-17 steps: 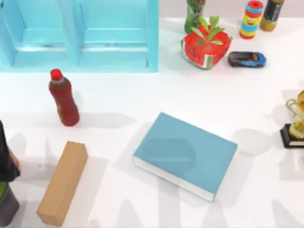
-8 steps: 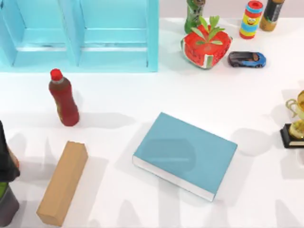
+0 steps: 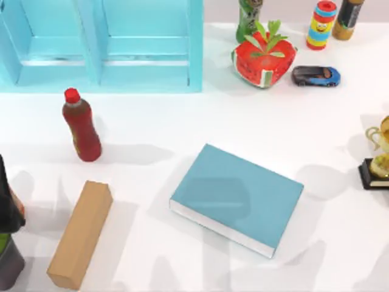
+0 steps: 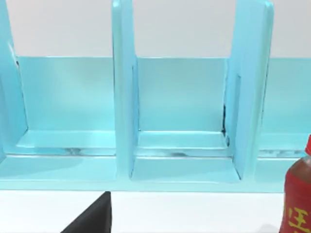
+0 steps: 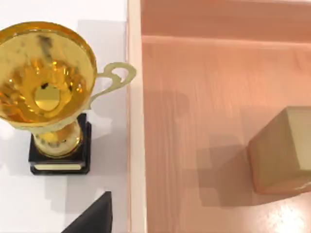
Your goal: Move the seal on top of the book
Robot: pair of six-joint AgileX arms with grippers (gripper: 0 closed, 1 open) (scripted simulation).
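You are looking straight down on the surface (image 3: 182,128) from the top camera, taking in the shelf (image 3: 103,42) at the far edge. The left wrist camera is facing that shelf (image 4: 184,121) level and close, catching the red bottle (image 4: 297,204) that the top view is also showing (image 3: 81,126). The right wrist camera is looking down over the trophy (image 5: 48,97) at the surface's right edge (image 3: 378,159).

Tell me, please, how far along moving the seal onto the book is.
Nothing looks done: the book lies flat mid-table, its cover bare. In hand: the right wrist view looks down beside the trophy at a brown block, possibly the seal, standing free. Left: grasp it, lift it and set it on the book.
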